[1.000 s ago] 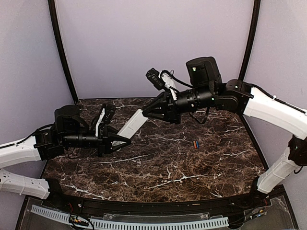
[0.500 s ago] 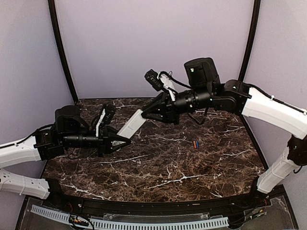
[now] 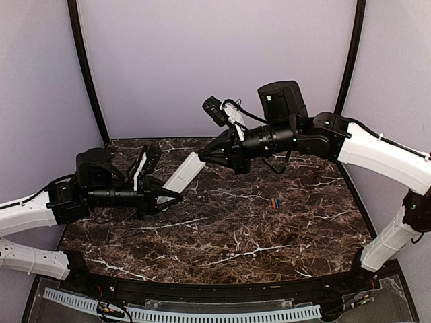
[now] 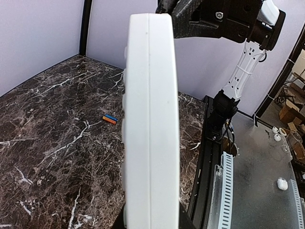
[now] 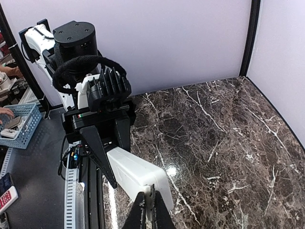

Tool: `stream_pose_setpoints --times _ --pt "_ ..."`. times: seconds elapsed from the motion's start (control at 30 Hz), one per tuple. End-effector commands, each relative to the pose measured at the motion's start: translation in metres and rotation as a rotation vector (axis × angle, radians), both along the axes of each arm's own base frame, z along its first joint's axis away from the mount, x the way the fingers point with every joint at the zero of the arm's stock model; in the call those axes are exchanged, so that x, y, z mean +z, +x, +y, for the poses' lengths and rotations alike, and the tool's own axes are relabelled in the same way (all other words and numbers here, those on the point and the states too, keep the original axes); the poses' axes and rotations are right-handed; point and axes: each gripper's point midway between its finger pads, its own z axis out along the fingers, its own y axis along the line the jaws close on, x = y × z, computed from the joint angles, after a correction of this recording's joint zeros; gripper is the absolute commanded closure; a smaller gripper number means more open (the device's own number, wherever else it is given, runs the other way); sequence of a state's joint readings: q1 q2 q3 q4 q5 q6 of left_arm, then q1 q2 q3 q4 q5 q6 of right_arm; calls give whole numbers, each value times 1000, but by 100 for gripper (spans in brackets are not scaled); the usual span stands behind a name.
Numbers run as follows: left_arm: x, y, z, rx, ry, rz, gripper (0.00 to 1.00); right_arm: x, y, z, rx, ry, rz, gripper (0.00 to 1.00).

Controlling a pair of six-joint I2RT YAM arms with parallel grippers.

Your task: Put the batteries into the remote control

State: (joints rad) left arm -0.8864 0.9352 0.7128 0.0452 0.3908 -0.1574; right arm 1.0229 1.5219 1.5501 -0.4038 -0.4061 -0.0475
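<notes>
White bar remote control (image 3: 185, 173): left gripper (image 3: 172, 195) clamped on one end, right gripper (image 3: 205, 156) jaws together at other. Orange-red, blue batteries (image 3: 275, 202): right half of counter (image 3: 222, 235).

The remote control (image 4: 150, 119) is cut off below — batteries (image 4: 110, 119) too small for detail.

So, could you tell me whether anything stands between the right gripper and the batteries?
Nothing visible does: the batteries lie alone on the marble table, with open space up to the right gripper. That gripper, though, is shut at the upper end of the remote control, which the left gripper holds in the air.
</notes>
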Motion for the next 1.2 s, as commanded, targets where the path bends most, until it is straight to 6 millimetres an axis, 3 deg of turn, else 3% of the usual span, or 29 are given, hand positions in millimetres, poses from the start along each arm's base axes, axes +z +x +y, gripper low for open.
stream_pose_setpoints --times 0.0,0.33,0.4,0.47,0.6,0.63,0.97,1.17 --pt "45 1 1 11 -125 -118 100 -34 -16 4 63 -86 81 99" --pt "29 3 7 38 -77 -104 100 -27 -6 -5 53 -73 101 100" --pt "29 4 7 45 -73 -103 100 -25 -3 -7 37 -70 97 95" --pt "29 5 7 51 -65 -98 100 -23 -2 -8 26 -62 89 78" --pt "25 5 8 50 -47 -77 100 -14 2 -5 3 -6 26 10" --pt "25 4 7 48 -50 -74 100 -16 1 -2 8 9 18 3" --pt "29 -3 3 2 -90 -53 100 -6 3 35 64 119 -17 1" --pt "34 -8 1 -23 -120 -53 100 -15 10 44 71 97 -34 11"
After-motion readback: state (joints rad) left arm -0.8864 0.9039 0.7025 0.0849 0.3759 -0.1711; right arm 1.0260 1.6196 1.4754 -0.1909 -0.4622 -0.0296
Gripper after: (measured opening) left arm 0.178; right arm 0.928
